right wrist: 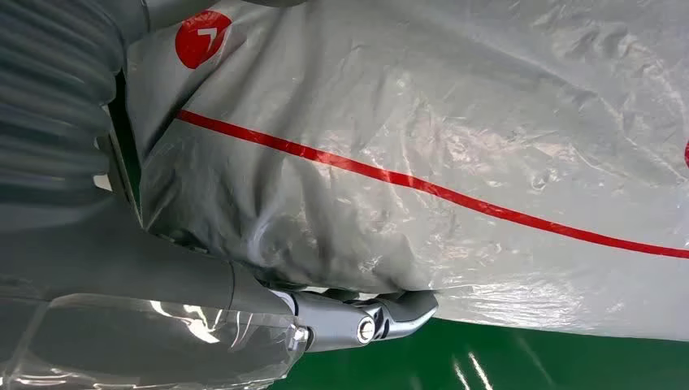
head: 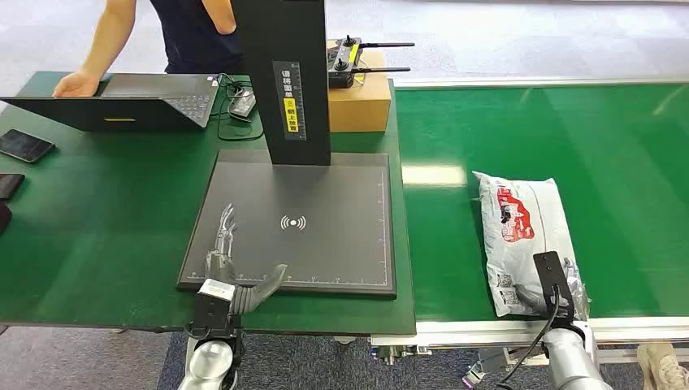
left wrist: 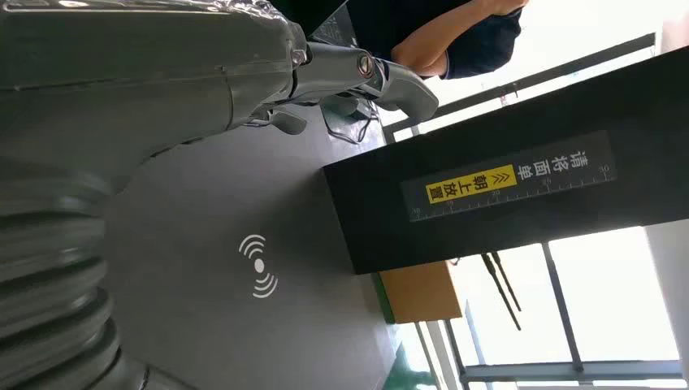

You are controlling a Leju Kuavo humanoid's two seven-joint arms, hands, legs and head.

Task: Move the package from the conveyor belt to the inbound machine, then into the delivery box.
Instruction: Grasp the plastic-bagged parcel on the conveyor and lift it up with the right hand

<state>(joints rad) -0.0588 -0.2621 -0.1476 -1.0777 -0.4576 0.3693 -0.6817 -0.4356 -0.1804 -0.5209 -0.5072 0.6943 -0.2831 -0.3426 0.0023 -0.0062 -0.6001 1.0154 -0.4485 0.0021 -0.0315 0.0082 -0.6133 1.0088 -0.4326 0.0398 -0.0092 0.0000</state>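
green conveyor belt (head: 617,130), right hand (right wrist: 357,321) gripping package (head: 520,236), left hand (head: 231,272) flat, fingers spread

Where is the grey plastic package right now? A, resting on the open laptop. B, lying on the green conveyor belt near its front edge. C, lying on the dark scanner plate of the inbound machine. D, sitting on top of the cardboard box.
B: the package lies on the green conveyor belt near its front edge, with the right hand against it; the scanner plate has no package on it.
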